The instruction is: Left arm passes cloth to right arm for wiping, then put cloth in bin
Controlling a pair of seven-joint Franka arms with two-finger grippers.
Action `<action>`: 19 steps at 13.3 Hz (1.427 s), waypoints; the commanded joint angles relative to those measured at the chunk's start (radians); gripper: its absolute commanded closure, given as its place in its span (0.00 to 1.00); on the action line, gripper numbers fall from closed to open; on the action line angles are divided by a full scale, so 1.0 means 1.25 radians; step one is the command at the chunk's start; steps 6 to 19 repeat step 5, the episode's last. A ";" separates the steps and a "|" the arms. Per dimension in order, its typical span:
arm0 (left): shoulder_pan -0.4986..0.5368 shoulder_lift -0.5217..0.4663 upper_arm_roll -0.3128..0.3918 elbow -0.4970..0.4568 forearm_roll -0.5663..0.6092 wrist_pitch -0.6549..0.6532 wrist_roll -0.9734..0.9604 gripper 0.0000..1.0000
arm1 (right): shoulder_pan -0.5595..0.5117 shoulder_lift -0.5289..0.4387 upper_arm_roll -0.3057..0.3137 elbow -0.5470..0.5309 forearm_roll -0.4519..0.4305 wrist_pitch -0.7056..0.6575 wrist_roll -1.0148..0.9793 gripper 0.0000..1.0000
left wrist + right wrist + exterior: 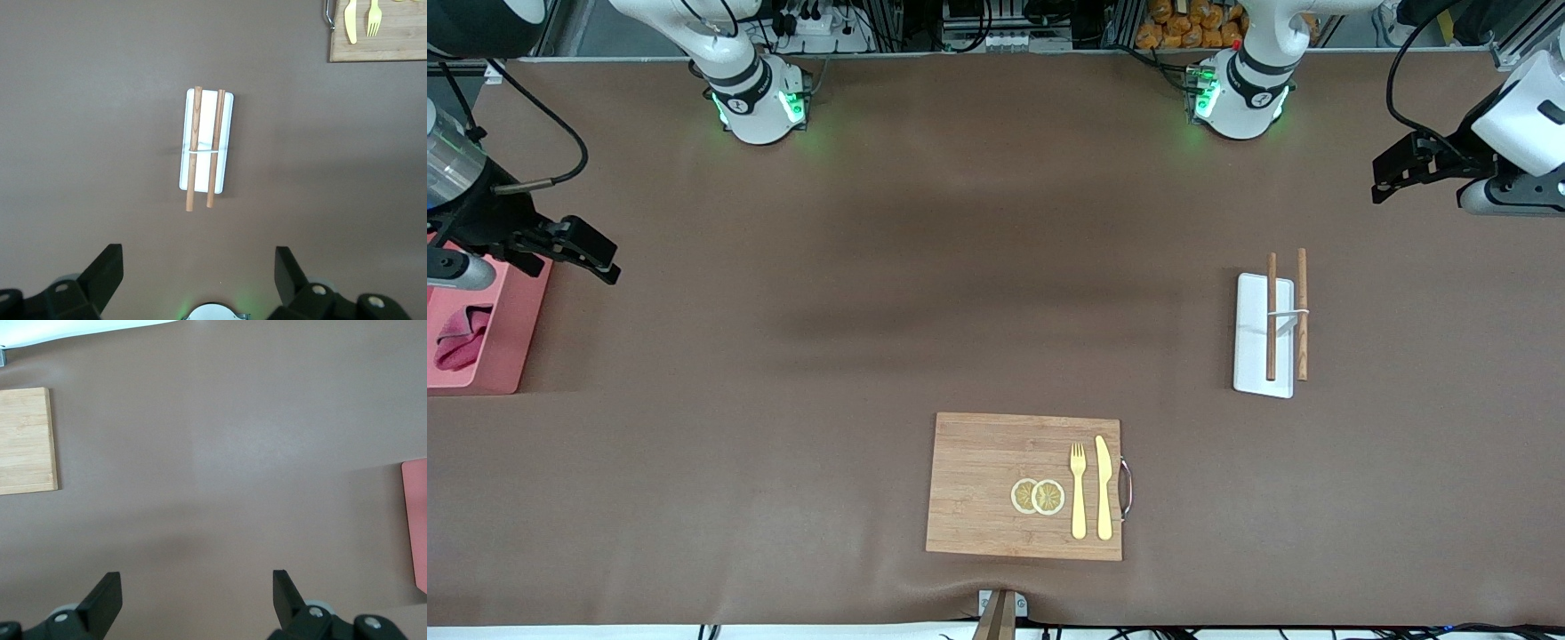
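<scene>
Your left pincer hangs high over the bare brown desk at the left arm's end, jaws spread wide and holding nothing. From its wrist you look down between both black fingers onto a flat white tray carrying two brown sticks bound by a thin band; the sticks overhang the tray's edge. The tray sits alone, with bare desk on every side.

Your right pincer hovers at the right arm's end of the desk, just beside the rim of the salmon-pink bin, its jaws equally wide and empty. Its wrist view shows bare brown surface between the fingers, a pink corner of the bin at one margin and a corner of the wooden board at another.

The magenta-red cloth lies crumpled inside the bin, below the rim, and neither pincer touches it. The bin stands at the very end of the desk, partly cut off by the front view's margin.

A wooden cutting board lies close to the desk's edge nearest the front camera, bearing two citrus slices, a yellow fork and a yellow knife side by side near its metal handle. Between board, tray and bin, the whole middle of the desk lies free.
</scene>
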State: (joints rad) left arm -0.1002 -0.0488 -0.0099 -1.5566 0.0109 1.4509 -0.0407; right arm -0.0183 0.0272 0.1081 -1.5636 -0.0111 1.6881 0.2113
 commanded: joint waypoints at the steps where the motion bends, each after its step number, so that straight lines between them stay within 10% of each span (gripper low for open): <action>1: 0.003 -0.001 -0.001 -0.003 0.002 0.008 -0.012 0.00 | 0.005 0.009 -0.002 0.019 -0.011 -0.005 -0.003 0.00; 19: 0.003 -0.001 -0.001 -0.003 0.002 0.009 -0.012 0.00 | 0.004 0.009 -0.003 0.019 -0.005 -0.005 -0.006 0.00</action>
